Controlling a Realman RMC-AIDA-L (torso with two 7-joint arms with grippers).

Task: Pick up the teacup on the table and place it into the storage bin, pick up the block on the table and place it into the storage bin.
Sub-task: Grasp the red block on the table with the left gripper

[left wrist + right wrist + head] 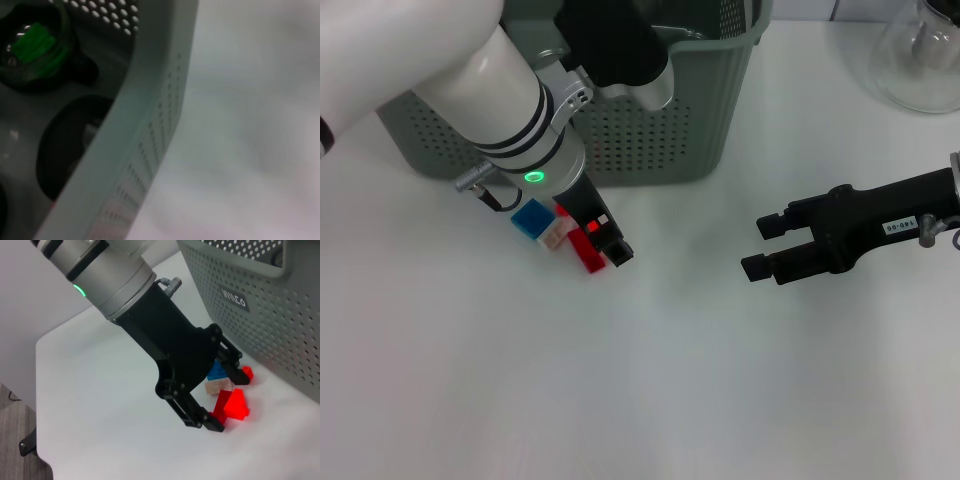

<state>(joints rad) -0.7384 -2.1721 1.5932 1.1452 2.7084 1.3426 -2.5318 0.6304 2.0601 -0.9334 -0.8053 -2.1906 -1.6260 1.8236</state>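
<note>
The block (586, 250), a small red brick, lies on the table (650, 390) just near of the storage bin (660, 130), beside blue and pale pieces. I have the left gripper (227, 397) spread around it, not yet pinching. It looks light, rigid and slick, so I'd squeeze its flat sides. The right gripper (760, 247) waits open, well to the right.

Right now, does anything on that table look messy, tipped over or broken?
Nothing looks spilled or broken. The storage bin stands upright. The block is a small red, blue and pale cluster on the table just before it, with the left gripper down around it. The right gripper hangs apart.
</note>
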